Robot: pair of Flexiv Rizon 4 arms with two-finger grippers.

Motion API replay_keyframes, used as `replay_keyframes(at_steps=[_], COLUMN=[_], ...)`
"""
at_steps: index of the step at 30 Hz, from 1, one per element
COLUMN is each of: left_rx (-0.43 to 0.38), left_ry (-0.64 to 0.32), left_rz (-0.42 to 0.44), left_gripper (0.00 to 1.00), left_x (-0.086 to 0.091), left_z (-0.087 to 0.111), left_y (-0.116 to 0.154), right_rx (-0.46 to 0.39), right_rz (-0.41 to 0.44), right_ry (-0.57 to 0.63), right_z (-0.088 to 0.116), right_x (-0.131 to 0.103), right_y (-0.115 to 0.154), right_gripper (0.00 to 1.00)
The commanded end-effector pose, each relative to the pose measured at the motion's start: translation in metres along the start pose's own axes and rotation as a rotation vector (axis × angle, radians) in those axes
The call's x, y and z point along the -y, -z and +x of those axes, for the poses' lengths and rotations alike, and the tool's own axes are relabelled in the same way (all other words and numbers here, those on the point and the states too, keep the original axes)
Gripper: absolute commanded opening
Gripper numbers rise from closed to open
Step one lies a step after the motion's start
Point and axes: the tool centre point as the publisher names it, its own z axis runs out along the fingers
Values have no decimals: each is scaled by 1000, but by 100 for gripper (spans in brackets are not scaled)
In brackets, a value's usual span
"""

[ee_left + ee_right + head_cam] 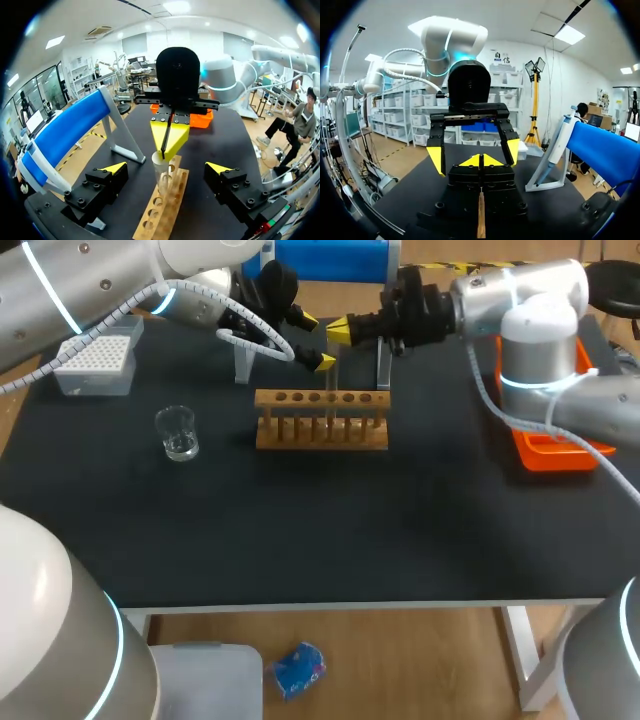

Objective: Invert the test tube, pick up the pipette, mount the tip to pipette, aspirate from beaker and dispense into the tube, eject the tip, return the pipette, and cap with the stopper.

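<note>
Head view: wooden rack (320, 435) on the dark table (300, 530), with the test tube (330, 390) standing upright in a middle hole, mouth up. Left gripper (318, 341) and right gripper (340, 330) facing each other just above the rack, at the tube's top. Beaker (178, 433) well to the rack's left; tip box (97, 360) behind the beaker; orange tray (555, 452) under the right arm.

Left wrist view: left gripper's fingers (115, 170) spread wide, one on each side of the tube and clear of the glass. Right gripper's yellow tips pressed together at the tube's rim; contact with the glass cannot be told.

Right wrist view: own tips closed, the left gripper's open fingers straight ahead, pipette (555, 147) leaning in its stand beside them.
</note>
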Motion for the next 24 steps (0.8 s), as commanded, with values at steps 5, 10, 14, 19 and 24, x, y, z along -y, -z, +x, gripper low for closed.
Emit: replay_keyframes(at_steps=[5,10,14,19,24], left_rx=[-15,-15,-15,-15,-15], left_ry=[-2,-2,-2,-2,-2], left_rz=[2,2,2,2,2], left_gripper=[100,100,100,100,100], left_x=[-1,-1,-1,-1,-1], left_z=[-4,-4,-4,-4,-4], left_y=[0,0,0,0,0], right_rx=[-25,-27,-29,-28,-24], right_rz=[-20,-28,-30,-27,-21], right_ry=[-12,-23,-32,-44,-55], right_z=[-8,-9,-9,-9,-8], right_x=[8,12,16,22,28], right_y=[-4,-5,-5,-5,-5], right_gripper=[0,0,0,0,0])
